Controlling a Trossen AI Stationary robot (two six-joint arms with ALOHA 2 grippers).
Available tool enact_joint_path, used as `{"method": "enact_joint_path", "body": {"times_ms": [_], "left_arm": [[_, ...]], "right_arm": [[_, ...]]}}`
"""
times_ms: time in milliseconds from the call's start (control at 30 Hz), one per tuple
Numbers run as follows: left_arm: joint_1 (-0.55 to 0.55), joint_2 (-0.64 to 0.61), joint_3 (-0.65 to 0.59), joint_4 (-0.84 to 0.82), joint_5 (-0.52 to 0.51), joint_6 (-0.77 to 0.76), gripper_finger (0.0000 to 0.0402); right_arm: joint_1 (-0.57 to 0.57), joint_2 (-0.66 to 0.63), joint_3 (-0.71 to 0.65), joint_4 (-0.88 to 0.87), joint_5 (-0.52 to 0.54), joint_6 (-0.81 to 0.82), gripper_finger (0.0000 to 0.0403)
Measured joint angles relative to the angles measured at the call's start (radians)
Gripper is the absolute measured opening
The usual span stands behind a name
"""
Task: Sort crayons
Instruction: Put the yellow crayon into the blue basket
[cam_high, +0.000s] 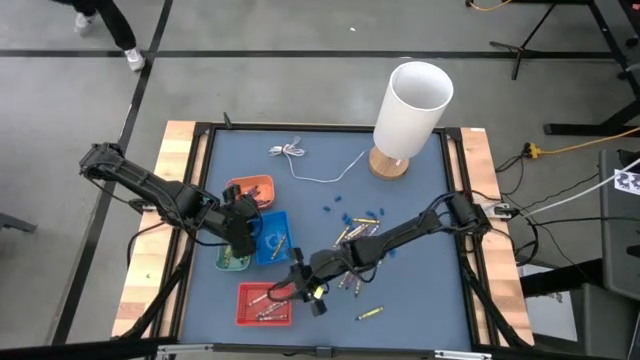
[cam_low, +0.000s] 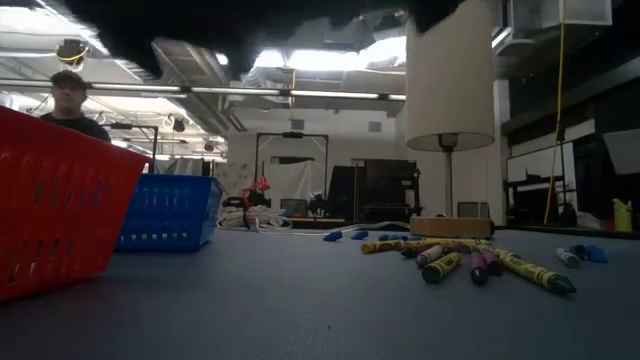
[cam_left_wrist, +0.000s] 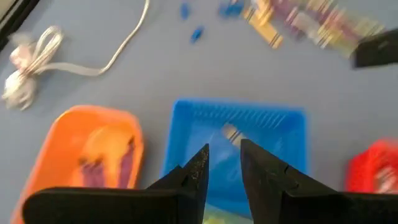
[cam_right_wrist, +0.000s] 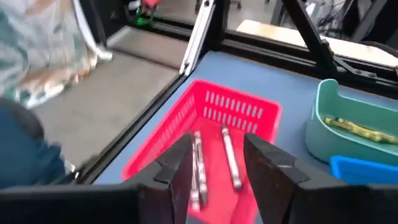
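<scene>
Red basket beneath my right gripper, fingers apart and empty, a few pale crayons lying lengthwise inside, loose pile mid-table, my left gripper parted over blue basket.

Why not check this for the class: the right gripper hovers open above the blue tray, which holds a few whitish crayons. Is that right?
Not quite. The right gripper hovers open above the red tray, not a blue one; the right wrist view shows a few whitish crayons lying in it. The blue tray sits under the left gripper.
</scene>
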Motion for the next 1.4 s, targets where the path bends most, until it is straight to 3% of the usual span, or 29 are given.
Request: {"method": "enact_joint_path", "body": {"times_ms": [233, 433, 600, 767, 900, 1133, 1400], "left_arm": [[0.001, 0.05, 0.0, 0.31, -0.019, -0.001, 0.0076], [0.02, 0.167, 0.0, 0.539, -0.069, 0.012, 0.0076], [0.066, 0.293, 0.0, 0.808, -0.063, 0.119, 0.0076], [0.118, 0.425, 0.0, 1.139, 0.01, 0.298, 0.0076], [0.161, 0.517, 0.001, 1.323, 0.099, 0.355, 0.0076], [0.225, 0.635, 0.001, 1.459, 0.209, 0.365, 0.0079], [0.258, 0.723, 0.072, 1.528, 0.269, 0.37, 0.0142]], "right_arm": [[0.004, -0.225, 0.0, -0.444, -0.004, -0.053, 0.0143], [0.026, -0.45, 0.0, -0.845, 0.059, -0.092, 0.0143], [0.055, -0.608, -0.052, -1.04, 0.122, -0.101, 0.0143], [0.05, -0.802, -0.273, -1.026, 0.142, -0.071, 0.0143], [0.02, -0.957, -0.471, -0.941, 0.213, -0.016, 0.0143], [-0.055, -1.143, -0.719, -0.752, 0.242, 0.012, 0.0143], [-0.115, -1.167, -0.81, -0.643, 0.241, 0.012, 0.0143]]}}
